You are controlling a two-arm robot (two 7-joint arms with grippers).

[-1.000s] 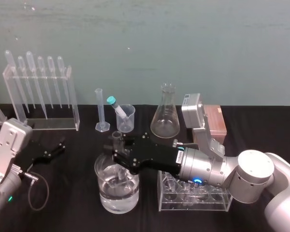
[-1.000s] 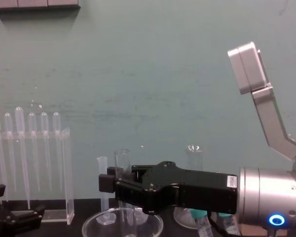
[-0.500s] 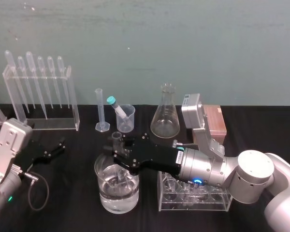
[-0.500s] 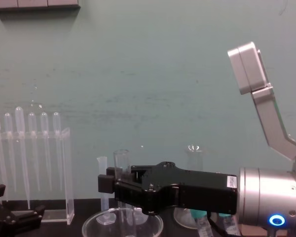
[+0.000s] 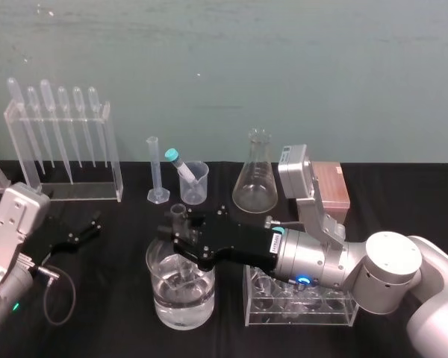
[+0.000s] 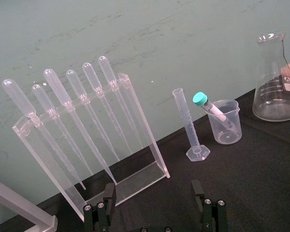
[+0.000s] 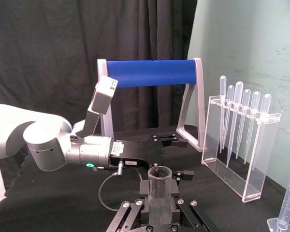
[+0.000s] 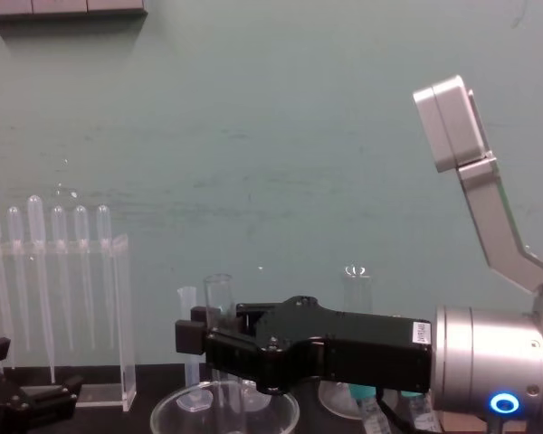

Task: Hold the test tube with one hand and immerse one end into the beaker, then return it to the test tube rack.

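Right gripper [image 5: 181, 233]: closed on the test tube [image 5: 180, 214], holding it just below the rim. It is reached in from the robot's right, level above the beaker [image 5: 160, 298].

Test tube: upright, open rim up. Its lower part stands inside the beaker, near the middle. Whether the tip is under the water cannot be told.

Beaker: wide, clear glass, partly filled with water, on the black table [image 5: 112, 328] at front centre.

Box: pale orange-pink block at the back right, just beside the conical flask [image 5: 255, 179], well apart from the tube.

Test tube rack [image 5: 299, 313]: clear, just right of the beaker, under the right arm.

Left gripper [image 5: 81, 233]: fingers spread wide, holding nothing, low over the table at the left, near the pipette stand [image 5: 63, 149].
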